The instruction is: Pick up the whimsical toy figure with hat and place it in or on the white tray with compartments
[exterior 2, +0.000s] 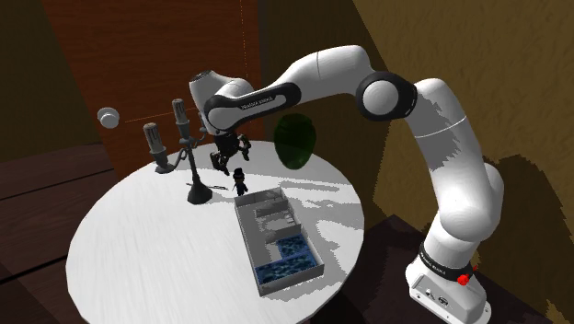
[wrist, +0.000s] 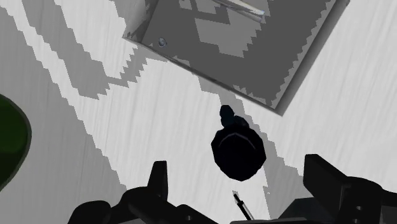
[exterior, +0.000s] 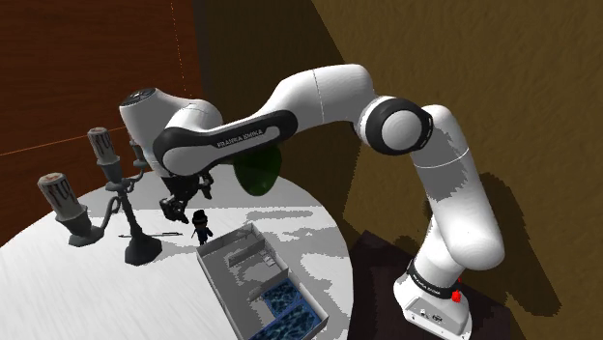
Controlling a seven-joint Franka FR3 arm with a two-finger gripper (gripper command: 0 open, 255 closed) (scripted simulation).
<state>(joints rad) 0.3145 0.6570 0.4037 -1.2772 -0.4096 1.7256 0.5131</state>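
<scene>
A small black toy figure with a hat (exterior: pixel 202 226) (exterior 2: pixel 240 179) (wrist: pixel 237 148) stands upright on the round white table (exterior: pixel 58 280), just beyond the far end of the grey compartment tray (exterior: pixel 253 280) (exterior 2: pixel 276 237) (wrist: pixel 216 44). My black gripper (exterior: pixel 184 201) (exterior 2: pixel 229 156) (wrist: pixel 245 184) hangs open a little above the figure, slightly toward the candelabra side. In the wrist view the figure sits between and just ahead of the two fingers (wrist: pixel 159 179), touching neither. The tray's near compartment has a blue patterned floor (exterior: pixel 290 304).
A dark candelabra (exterior: pixel 121 193) (exterior 2: pixel 184 147) with several arms stands close beside the gripper. A dark green rounded object (exterior: pixel 256 174) (exterior 2: pixel 296 140) (wrist: pixel 9 140) sits at the table's far edge. The table rim drops off near the stand (exterior: pixel 435 304).
</scene>
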